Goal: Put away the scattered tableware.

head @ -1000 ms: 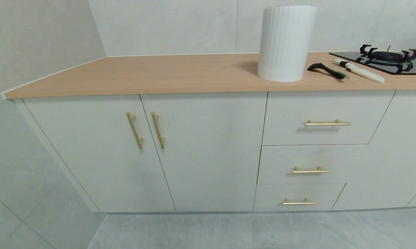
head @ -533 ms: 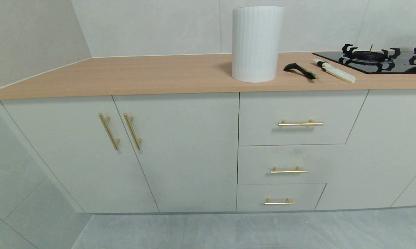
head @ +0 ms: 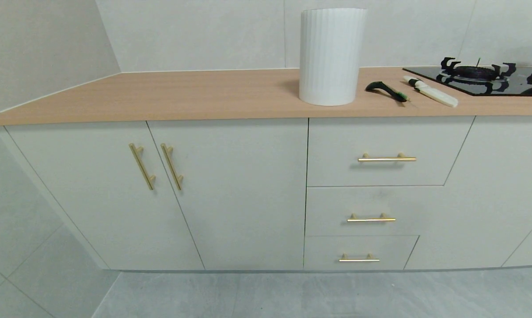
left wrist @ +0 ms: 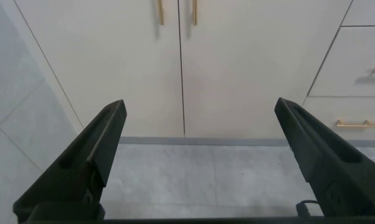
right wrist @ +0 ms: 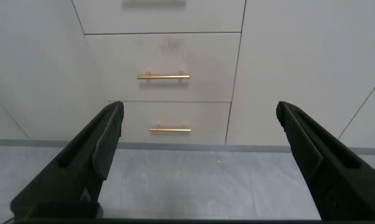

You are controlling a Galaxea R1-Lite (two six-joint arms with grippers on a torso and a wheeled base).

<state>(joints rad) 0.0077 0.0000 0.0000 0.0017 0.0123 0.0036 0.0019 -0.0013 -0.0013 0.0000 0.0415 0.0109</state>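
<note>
On the wooden countertop [head: 182, 95] stands a tall white ribbed container [head: 332, 57]. Just right of it lie a black utensil with a green tip [head: 385, 89] and a white knife-like utensil [head: 431, 91]. My left gripper [left wrist: 200, 109] is open, held low in front of the double cabinet doors [left wrist: 181, 68], with nothing between its fingers. My right gripper [right wrist: 200, 109] is also open and empty, low in front of the lower drawers [right wrist: 164, 76].
A black gas hob [head: 482, 77] sits at the counter's right end. Below the counter are two doors with gold handles [head: 157, 165] and a stack of three shut drawers [head: 386, 158]. Tiled walls close the left corner. Grey floor lies before the cabinets.
The head camera swung right, then slightly back, so the whole picture shifted left. Nothing on the counter has moved.
</note>
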